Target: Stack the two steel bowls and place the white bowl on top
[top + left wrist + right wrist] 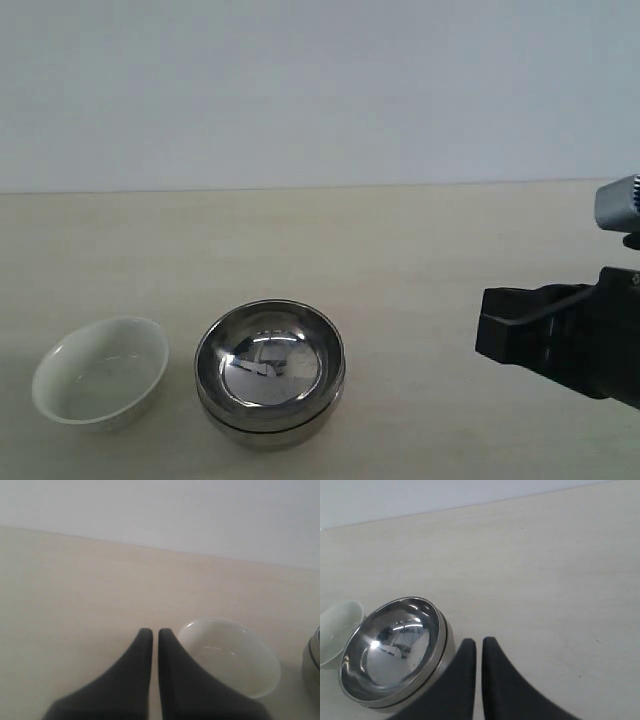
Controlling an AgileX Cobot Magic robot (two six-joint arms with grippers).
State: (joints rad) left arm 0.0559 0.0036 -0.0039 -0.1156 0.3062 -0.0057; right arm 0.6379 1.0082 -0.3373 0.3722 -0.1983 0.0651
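Open tabletop (430,260) right of stacked steel bowls (269,372), white bowl (100,372) close left

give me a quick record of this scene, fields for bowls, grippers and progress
steel bowls: stacked one inside the other on the table
white bowl: on the table beside the steel bowls
left gripper: shut, empty, near white bowl
right gripper: shut, empty, near steel bowls
progress: white bowl not yet on top
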